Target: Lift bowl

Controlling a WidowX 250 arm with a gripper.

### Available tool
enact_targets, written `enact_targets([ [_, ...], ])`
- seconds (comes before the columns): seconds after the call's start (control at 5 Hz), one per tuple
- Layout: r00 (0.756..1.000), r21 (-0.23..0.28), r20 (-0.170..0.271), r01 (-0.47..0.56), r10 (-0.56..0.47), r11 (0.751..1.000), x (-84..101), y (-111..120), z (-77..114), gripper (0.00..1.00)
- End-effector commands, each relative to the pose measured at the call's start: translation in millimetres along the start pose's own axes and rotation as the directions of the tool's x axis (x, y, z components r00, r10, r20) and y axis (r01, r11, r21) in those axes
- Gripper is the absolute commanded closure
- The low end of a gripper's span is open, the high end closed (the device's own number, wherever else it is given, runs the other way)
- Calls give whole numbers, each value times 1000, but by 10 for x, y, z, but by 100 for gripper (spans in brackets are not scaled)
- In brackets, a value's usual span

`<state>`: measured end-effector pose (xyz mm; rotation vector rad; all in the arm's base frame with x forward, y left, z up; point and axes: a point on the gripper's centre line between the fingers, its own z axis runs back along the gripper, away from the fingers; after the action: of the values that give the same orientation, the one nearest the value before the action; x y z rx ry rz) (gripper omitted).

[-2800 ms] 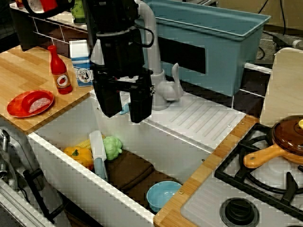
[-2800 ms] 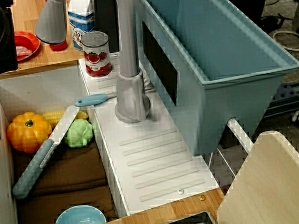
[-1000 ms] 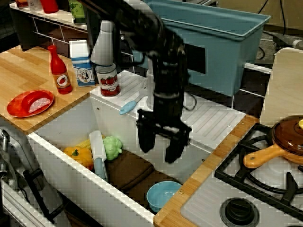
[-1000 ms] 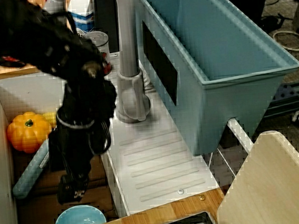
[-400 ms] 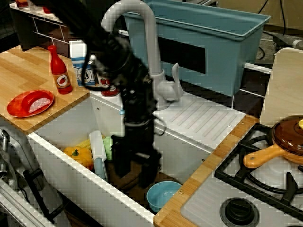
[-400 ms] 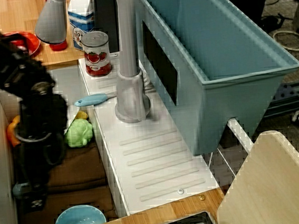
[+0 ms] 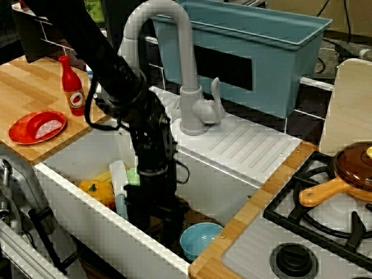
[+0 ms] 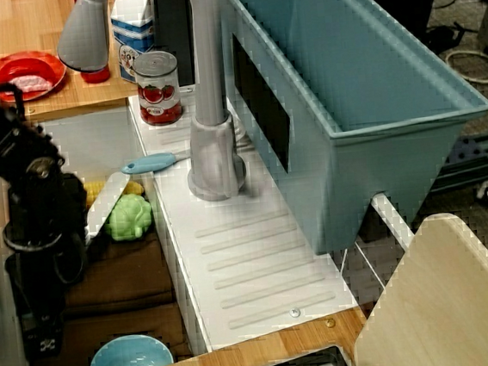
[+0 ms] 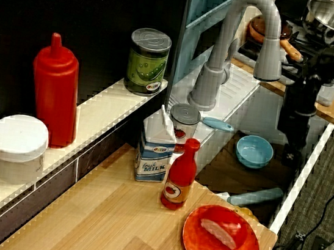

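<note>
The small light-blue bowl sits upright on the brown mat in the sink's near right corner, and it also shows in the other two views. My black gripper hangs low inside the sink, just left of the bowl and apart from it. Its fingers point down and stand open with nothing between them. In the side view the gripper is a dark block by the sink's front wall. From the shelf view the gripper is seen edge-on beside the bowl.
In the sink lie a white-bladed knife, a yellow-orange vegetable and a green lettuce. The grey faucet and teal tub stand behind. A red plate and ketchup bottle are on the left counter.
The arm has dropped almost straight down into the sink. The gripper stays open. The bowl has not moved.
</note>
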<state>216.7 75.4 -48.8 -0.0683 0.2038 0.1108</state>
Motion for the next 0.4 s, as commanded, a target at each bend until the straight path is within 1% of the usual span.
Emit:
enact_targets([
  [0.0, 999, -12, 17, -45, 45, 999, 125, -26, -118, 0],
  [0.2, 998, -13, -2, -67, 67, 998, 231, -73, -143, 0],
])
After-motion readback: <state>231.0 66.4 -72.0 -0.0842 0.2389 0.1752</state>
